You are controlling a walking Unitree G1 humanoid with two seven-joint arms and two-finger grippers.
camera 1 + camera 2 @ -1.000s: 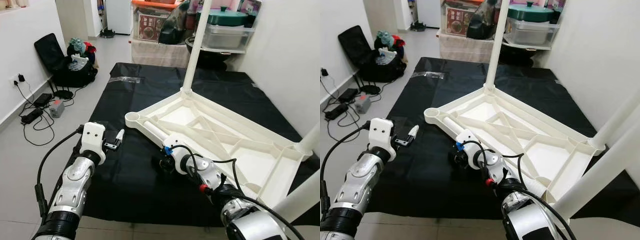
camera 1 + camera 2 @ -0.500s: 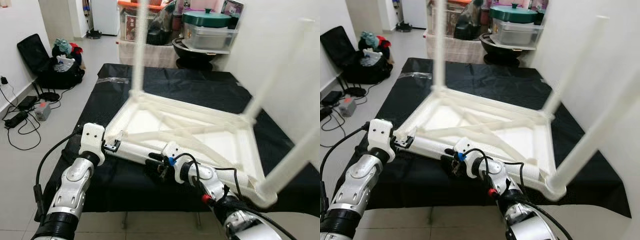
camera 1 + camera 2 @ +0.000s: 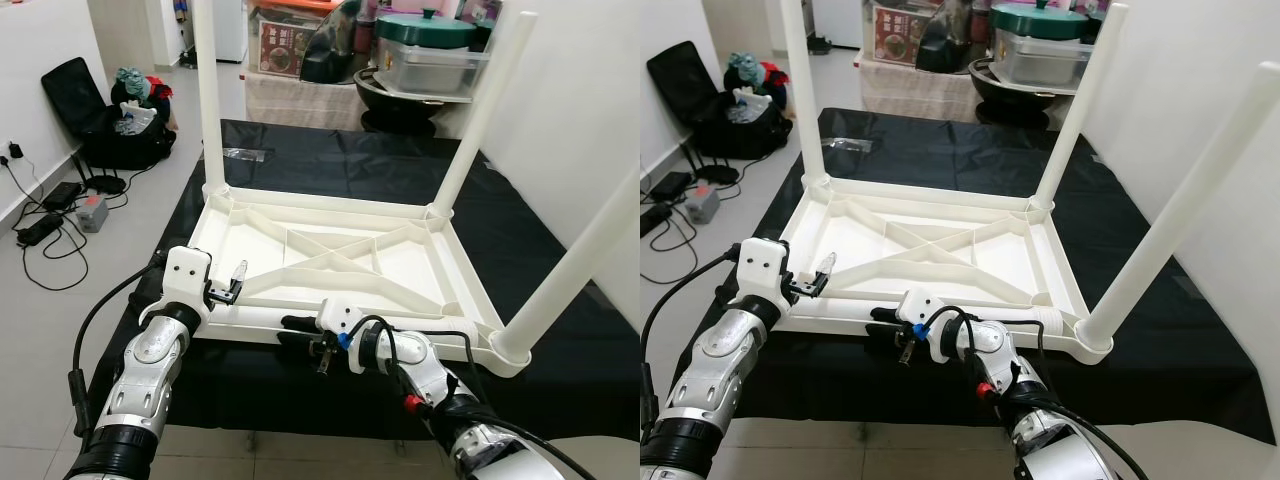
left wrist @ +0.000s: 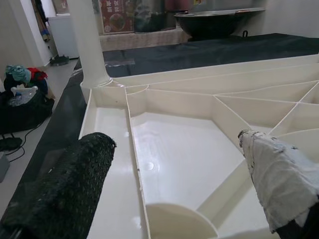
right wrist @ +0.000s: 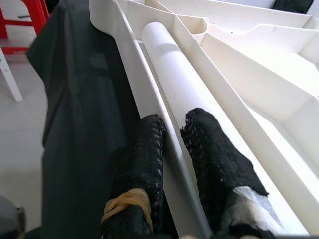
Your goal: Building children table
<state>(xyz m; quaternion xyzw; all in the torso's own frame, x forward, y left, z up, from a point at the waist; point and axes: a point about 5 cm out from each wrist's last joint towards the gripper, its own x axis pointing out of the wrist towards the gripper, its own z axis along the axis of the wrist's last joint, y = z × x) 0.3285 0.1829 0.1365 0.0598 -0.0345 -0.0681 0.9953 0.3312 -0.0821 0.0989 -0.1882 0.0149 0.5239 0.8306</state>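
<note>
Table upturned, three legs upright; right gripper pinching rim

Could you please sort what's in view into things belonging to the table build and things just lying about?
Belonging to the job:
upturned white table
loose leg lying inside its frame
right end effector pinching the rim

Just lying about:
black bag
green-lidded container
floor cables
</note>
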